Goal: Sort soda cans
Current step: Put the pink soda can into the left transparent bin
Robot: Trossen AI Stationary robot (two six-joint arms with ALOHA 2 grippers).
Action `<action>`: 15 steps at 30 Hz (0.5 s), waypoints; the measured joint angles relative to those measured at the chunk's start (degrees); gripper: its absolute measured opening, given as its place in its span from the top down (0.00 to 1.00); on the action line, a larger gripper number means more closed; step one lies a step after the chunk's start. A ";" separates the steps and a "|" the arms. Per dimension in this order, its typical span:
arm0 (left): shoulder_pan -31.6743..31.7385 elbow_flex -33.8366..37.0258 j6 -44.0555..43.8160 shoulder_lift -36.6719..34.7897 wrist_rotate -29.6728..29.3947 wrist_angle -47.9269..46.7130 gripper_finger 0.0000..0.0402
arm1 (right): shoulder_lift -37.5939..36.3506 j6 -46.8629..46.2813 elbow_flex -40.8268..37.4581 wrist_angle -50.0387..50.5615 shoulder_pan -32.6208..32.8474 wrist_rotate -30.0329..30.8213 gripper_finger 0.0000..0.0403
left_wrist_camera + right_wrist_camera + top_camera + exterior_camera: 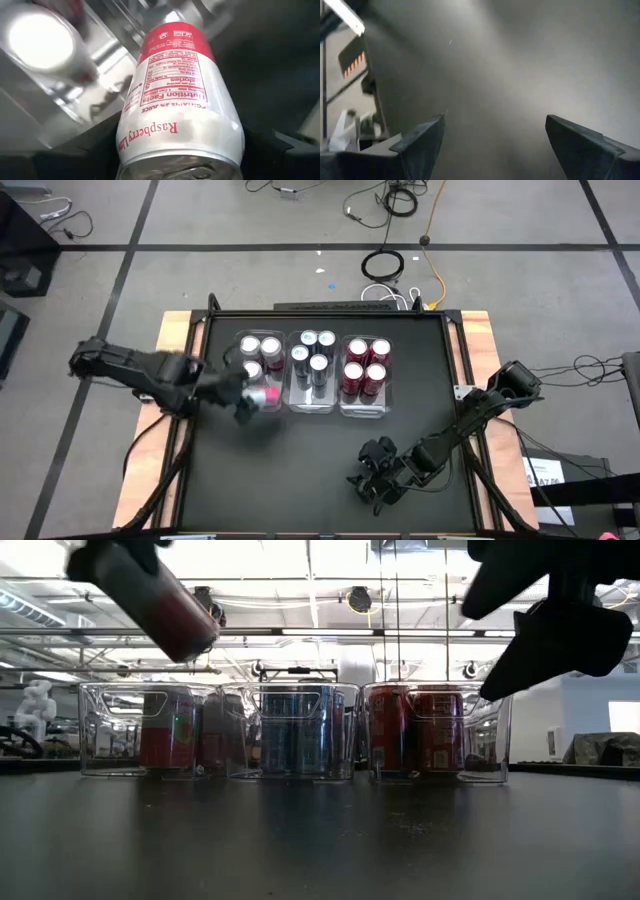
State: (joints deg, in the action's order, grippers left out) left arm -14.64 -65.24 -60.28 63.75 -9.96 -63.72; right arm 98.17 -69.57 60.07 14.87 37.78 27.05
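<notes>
Raspberry can [181, 100] sits tilted in my left gripper [252, 398], jaws closed around it, above the nearest bin [262, 368]. Tilted so, it could clip the rim and topple. Right gripper [492, 145] gapes empty.

Left gripper [252, 397] clamped above the left bin; right gripper [372, 477] waits, fingers [420, 142] spread.

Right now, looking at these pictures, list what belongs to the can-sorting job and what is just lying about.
Belongs to the job:
- Raspberry can, held tilted by the left gripper
- Pink-red cans in the left bin
- Silver-blue cans in the middle bin
- Red cans in the right bin
- Right gripper, open, waiting

Just lying about:
- Cables on the floor
</notes>
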 joint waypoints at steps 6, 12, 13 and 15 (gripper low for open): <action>16.35 -0.05 18.88 2.11 6.98 0.61 0.24 | 0.00 -1.94 0.00 0.11 -1.08 3.25 0.16; 25.18 -5.85 35.71 11.79 14.14 -3.02 0.24 | 0.00 -3.29 0.00 0.29 -2.95 3.22 0.16; 25.72 -7.56 38.12 13.80 14.07 -4.67 0.24 | 0.00 -3.27 0.00 0.29 -3.29 3.21 0.16; 26.34 -11.38 42.55 17.81 13.12 -8.10 0.24 | 0.00 -3.32 0.00 0.29 -3.93 3.21 0.16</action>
State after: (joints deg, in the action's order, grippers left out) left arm 11.70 -76.62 -17.73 81.56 3.16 -71.83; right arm 98.17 -72.88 60.07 15.16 33.85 30.26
